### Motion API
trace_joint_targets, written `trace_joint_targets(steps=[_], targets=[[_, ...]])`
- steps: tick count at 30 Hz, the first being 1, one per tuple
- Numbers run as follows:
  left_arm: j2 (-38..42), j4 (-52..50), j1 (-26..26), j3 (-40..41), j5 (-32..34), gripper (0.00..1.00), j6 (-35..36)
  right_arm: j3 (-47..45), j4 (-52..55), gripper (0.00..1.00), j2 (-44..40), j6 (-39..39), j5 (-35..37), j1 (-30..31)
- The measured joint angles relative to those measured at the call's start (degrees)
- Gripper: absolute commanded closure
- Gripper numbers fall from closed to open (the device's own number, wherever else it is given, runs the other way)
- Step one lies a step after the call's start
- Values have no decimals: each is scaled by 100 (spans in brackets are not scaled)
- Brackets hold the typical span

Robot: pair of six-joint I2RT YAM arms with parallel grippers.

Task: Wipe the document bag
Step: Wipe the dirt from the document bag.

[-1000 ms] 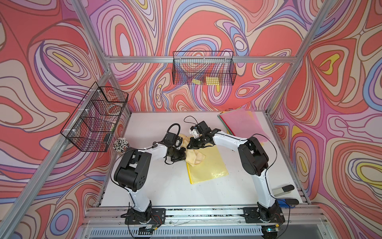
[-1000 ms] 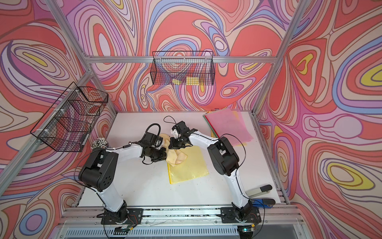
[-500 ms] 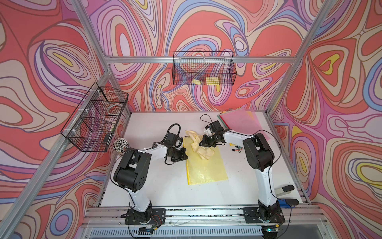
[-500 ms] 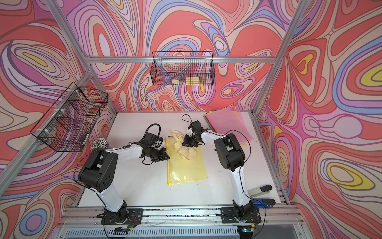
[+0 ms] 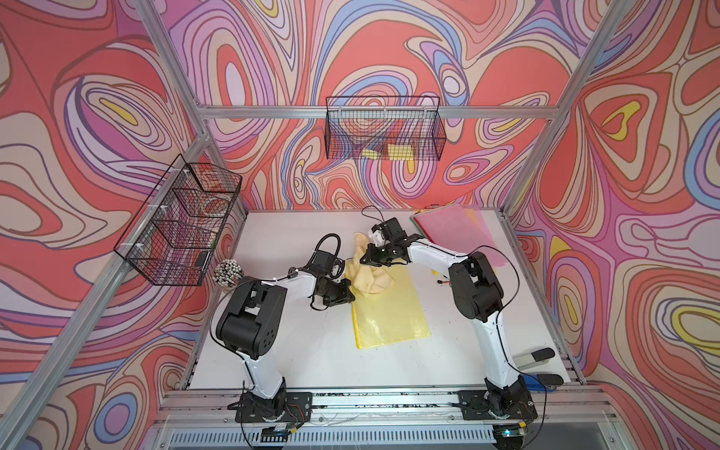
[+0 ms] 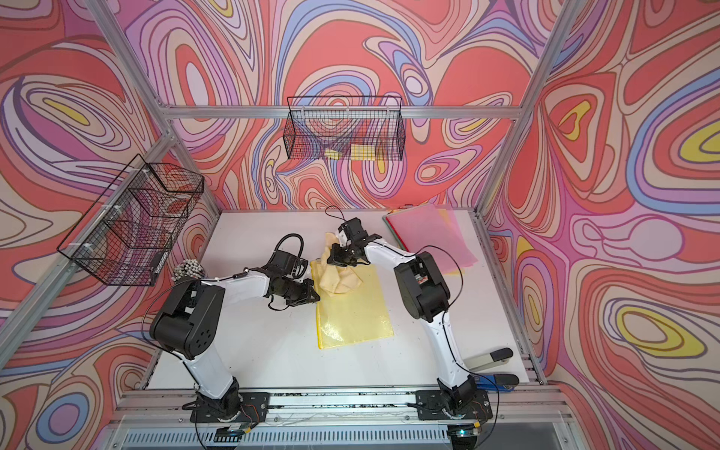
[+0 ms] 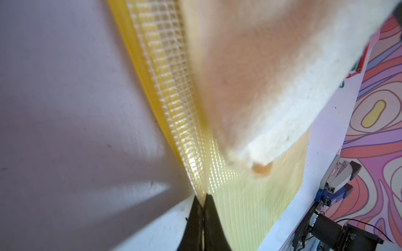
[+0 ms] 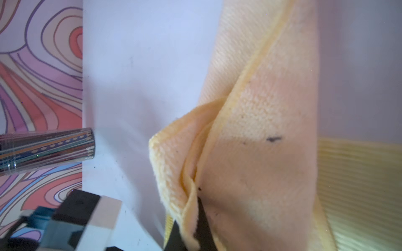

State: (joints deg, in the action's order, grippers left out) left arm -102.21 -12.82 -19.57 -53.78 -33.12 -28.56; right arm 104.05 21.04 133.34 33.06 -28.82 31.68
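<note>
Pinching document bag edge, cloth overlapping

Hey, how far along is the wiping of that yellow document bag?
Done: the left gripper pinches an edge of the document bag; the right gripper grips the cloth. In hand: cloth rests on the bag's far end. Left, likely: the near half, bare of cloth.
</note>
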Motion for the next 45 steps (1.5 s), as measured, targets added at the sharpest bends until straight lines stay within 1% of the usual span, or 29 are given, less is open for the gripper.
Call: trace_joint_targets(steps=[2,5,7,10,12,14,17,24,28,31,33,39,41,43,45], targets=[[-42,2,0,0,-13,100,-4,195,-79,100,249,105,-122,197],[-66,0,0,0,-31,100,-7,258,-146,100,529,243,-282,275],[-68,0,0,0,-31,100,-7,289,-179,100,629,282,-420,225],[-68,17,0,0,-28,100,-7,284,-190,100,629,308,-439,127],[-70,20,0,0,-26,100,-7,83,-369,100,599,352,-533,15],[-70,26,0,0,-24,100,-7,-219,-575,100,479,389,-667,-125],[-70,31,0,0,11,100,0,-715,-629,100,170,339,-662,-442],[-90,57,0,0,17,100,-17,-1600,-334,100,-570,-66,-144,-1349],[-101,61,0,0,15,100,-24,-1862,-125,100,-870,-201,188,-1517],[-109,61,0,0,13,100,-57,-1952,-72,100,-970,-177,282,-1381],[-125,66,0,-2,-7,100,-81,-1843,39,100,-953,-144,391,-1102],[-160,109,0,-20,-57,100,-170,-1088,-9,100,-546,98,341,249],[-162,107,0,-24,-57,100,-170,-1071,-120,100,-435,192,234,507],[-162,105,0,-24,-57,100,-170,-1130,-210,100,-367,260,175,555],[-168,120,0,-31,-46,100,-170,-1211,-275,100,-376,278,83,437]])
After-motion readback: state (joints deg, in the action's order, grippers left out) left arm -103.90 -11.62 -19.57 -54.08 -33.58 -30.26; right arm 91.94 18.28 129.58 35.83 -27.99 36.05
